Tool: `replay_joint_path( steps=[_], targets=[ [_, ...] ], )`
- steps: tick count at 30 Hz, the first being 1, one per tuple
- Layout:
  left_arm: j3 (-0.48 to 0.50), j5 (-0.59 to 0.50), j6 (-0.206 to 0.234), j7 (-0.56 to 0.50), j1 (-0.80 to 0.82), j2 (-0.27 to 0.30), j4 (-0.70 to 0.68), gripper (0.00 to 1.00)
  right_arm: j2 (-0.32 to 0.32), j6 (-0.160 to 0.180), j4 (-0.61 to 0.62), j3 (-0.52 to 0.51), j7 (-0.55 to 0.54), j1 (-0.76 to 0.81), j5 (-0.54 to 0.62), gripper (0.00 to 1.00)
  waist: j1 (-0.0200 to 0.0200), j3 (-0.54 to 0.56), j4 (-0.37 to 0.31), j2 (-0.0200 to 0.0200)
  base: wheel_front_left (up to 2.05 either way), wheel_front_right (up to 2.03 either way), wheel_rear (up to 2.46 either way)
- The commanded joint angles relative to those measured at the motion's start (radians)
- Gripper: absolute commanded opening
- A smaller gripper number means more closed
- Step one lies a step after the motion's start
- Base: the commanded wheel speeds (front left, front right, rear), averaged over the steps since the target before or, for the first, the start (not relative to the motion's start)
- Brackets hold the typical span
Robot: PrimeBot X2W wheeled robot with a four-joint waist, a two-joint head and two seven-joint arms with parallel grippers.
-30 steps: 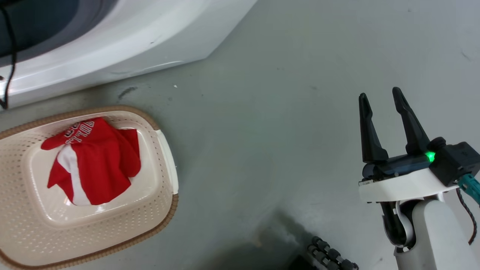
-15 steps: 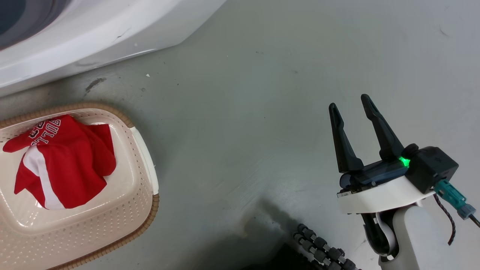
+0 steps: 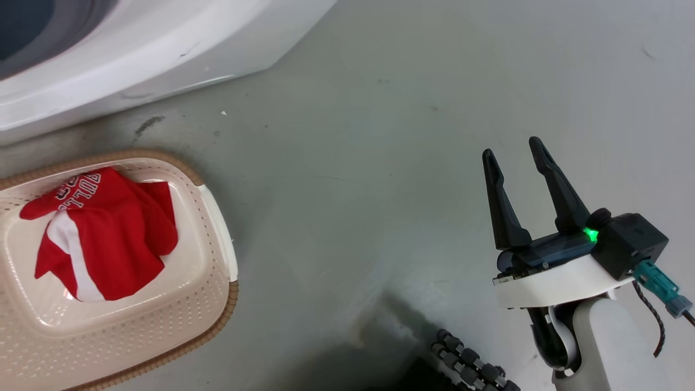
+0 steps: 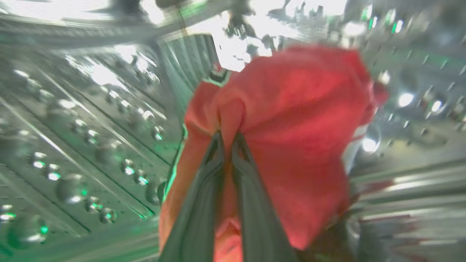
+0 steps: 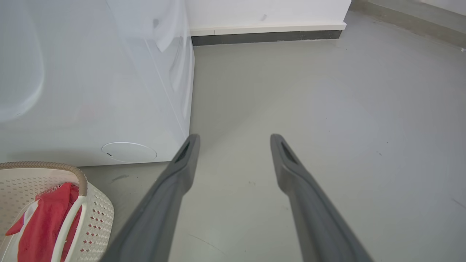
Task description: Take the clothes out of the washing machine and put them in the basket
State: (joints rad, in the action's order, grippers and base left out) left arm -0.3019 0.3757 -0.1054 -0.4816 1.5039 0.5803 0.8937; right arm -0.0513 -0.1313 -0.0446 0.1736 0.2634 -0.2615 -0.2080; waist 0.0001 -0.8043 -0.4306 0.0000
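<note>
Your left hand (image 4: 226, 140): two dark fingers pressed together, clamped on a fold of a red garment (image 4: 298, 127). The cloth bunches around the fingertips and spreads beyond them. This view is blurred, so you cannot read any print on it.

Around that hand: the perforated steel drum (image 4: 91, 120). The garment is inside it, in front of the shiny studded wall.

Your right hand (image 3: 512, 149): fingers spread apart with nothing between them, over the bare grey floor (image 3: 380, 163). A green light (image 3: 591, 234) is lit at its base.

To the left of the right hand, well apart from it: the basket (image 3: 179, 320), cream perforated plastic with a brown woven-look rim, standing on the floor.

Inside the basket: a second red garment (image 3: 108, 239), crumpled on the bottom, with a white panel and white lettering facing up.

Beyond the basket: the white washing machine (image 3: 136, 49), near the far rim, with a strip of floor between the two.

At the lower edge of the head view: a black ribbed roller (image 3: 469, 364), just beside your right forearm.
</note>
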Motion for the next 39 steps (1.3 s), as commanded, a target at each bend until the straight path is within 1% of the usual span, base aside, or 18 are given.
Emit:
replay_joint_path(
  steps=[1, 3, 4, 5, 10, 14, 20, 25, 32, 36, 39],
  targets=[
    [0.002, 0.001, -0.003, 0.060, 0.014, -0.007, 0.003, 0.00, 0.002, 0.001, -0.003, -0.008, 0.002, 0.002, 0.012, 1.00, -0.0001, 0.020, 0.015, 0.0000, 0.00, 0.00, 0.00],
    [-0.007, -0.010, -0.006, 0.112, 0.014, -0.002, 0.009, 0.00, 0.002, 0.001, -0.003, -0.015, 0.002, -0.004, 0.021, 1.00, -0.0001, 0.032, 0.026, 0.0000, 0.00, 0.00, 0.00],
    [-0.007, -0.010, -0.006, 0.112, 0.014, -0.002, 0.009, 0.00, 0.002, 0.001, -0.003, -0.015, 0.002, -0.004, 0.021, 1.00, -0.0001, 0.032, 0.026, 0.0000, 0.00, 0.00, 0.00],
    [-0.008, -0.010, -0.005, 0.137, 0.011, -0.002, 0.014, 0.00, 0.002, 0.001, -0.004, -0.018, 0.002, -0.006, 0.027, 1.00, -0.0001, 0.040, 0.032, 0.0000, 0.00, 0.00, 0.00],
    [-0.012, 0.008, -0.015, 0.281, -0.018, -0.025, 0.033, 0.00, 0.002, 0.001, -0.012, -0.036, 0.002, -0.005, 0.053, 1.00, -0.0001, 0.088, 0.072, 0.0000, 0.00, 0.00, 0.00],
    [-0.003, 0.038, -0.019, 0.385, -0.067, -0.049, 0.062, 0.00, 0.001, 0.001, -0.026, -0.055, 0.002, 0.011, 0.080, 1.00, -0.0001, 0.151, 0.103, 0.0000, 0.00, 0.00, 0.00],
    [-0.033, 0.071, -0.023, 0.502, -0.177, -0.062, 0.071, 0.00, 0.002, 0.001, -0.043, -0.093, 0.002, 0.031, 0.119, 1.00, -0.0001, 0.253, 0.138, 0.0000, 0.00, 0.00, 0.00],
    [-0.071, 0.117, -0.024, 0.570, -0.286, -0.078, 0.042, 0.00, 0.002, 0.001, -0.056, -0.112, 0.002, 0.053, 0.150, 1.00, -0.0001, 0.331, 0.176, 0.0000, 0.00, 0.00, 0.00],
    [-0.114, 0.177, -0.024, 0.654, -0.449, -0.079, -0.021, 0.00, 0.002, 0.001, -0.076, -0.111, 0.002, 0.082, 0.168, 1.00, -0.0001, 0.437, 0.218, 0.0000, 0.00, 0.00, 0.00],
    [-0.114, 0.202, -0.024, 0.691, -0.541, -0.089, -0.060, 0.00, 0.002, 0.001, -0.086, -0.113, 0.002, 0.099, 0.174, 1.00, -0.0001, 0.490, 0.238, 0.0000, 0.00, 0.00, 0.00],
    [-0.103, 0.213, -0.009, 0.713, -0.603, -0.094, -0.109, 0.00, 0.002, 0.001, -0.093, -0.117, 0.002, 0.111, 0.179, 1.00, -0.0001, 0.523, 0.252, 0.0000, 0.00, 0.00, 0.00]
  ],
)
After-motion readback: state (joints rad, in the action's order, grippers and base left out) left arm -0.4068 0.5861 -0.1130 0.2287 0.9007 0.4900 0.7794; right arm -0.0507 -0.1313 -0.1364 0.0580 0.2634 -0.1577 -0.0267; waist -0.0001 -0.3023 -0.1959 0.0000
